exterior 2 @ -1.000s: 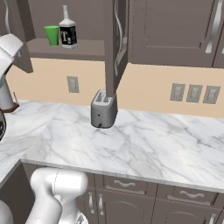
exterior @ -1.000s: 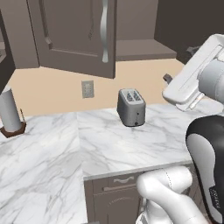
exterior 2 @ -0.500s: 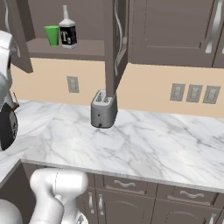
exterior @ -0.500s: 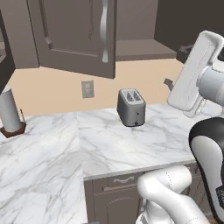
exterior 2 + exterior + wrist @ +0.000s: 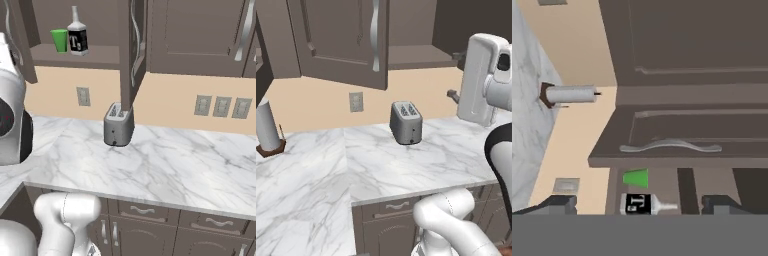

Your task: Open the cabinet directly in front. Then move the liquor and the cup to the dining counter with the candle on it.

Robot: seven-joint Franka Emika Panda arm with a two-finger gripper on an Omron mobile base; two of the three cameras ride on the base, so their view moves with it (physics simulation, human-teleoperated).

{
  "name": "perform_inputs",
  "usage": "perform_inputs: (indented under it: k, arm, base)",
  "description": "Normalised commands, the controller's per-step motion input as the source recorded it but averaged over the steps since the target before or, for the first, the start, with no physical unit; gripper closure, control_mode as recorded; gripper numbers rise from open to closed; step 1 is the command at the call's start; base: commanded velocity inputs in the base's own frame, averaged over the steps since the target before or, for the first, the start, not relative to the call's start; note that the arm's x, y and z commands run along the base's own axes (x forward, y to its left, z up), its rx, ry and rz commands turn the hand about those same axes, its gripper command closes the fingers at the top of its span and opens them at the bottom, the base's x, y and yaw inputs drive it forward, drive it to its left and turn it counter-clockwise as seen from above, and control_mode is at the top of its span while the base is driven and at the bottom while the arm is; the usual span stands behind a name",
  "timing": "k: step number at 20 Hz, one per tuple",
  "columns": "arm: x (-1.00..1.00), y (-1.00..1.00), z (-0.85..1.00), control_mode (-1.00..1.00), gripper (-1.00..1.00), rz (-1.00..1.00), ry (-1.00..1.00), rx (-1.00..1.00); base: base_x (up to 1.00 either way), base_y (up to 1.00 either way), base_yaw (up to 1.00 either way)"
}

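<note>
I'm looking at the liquor (image 5: 641,204) lined up between the two dark tips of my gripper (image 5: 639,204), which is standing wide and released, holding nothing. Because the hand is rolled, the bottle is reading sideways in the hand view, neck pointing toward the right tip; in the right base view the liquor (image 5: 77,36) is standing upright, its long axis vertical. So I'm judging the coming move as a straight reach ahead, with the tips in line with the bottle's base and neck.

The cup (image 5: 59,40) is sitting just beside the liquor, on the side away from the open door, both on the lower shelf (image 5: 80,54) of the cabinet (image 5: 341,40). That cabinet is already standing open, its door swung out above the toaster (image 5: 118,125).

Below the liquor, the marble table (image 5: 165,165) is carrying the toaster, and farther off from it a paper-towel roll (image 5: 267,127). A beige wall with outlets (image 5: 221,106) is running behind.
</note>
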Motion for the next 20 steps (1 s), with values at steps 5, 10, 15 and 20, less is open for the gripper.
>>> perform_inputs:
  k: [5, 10, 15, 20]
  arm:
    - [0.28, -0.12, -0.18, -1.0, -1.0, -0.04, -0.01, -0.05]
    - [0.34, -0.01, -0.16, -1.0, -1.0, -0.08, -0.02, 0.0]
    - [0.24, 0.0, -0.01, -1.0, -1.0, -0.06, -0.02, 0.0]
    - [0.24, 0.0, 0.0, -1.0, -1.0, 0.0, 0.0, 0.01]
  base:
    - [0.0, 0.0, 0.0]
    - [0.0, 0.0, 0.0]
    - [0.0, 0.0, 0.0]
    - [0.0, 0.0, 0.0]
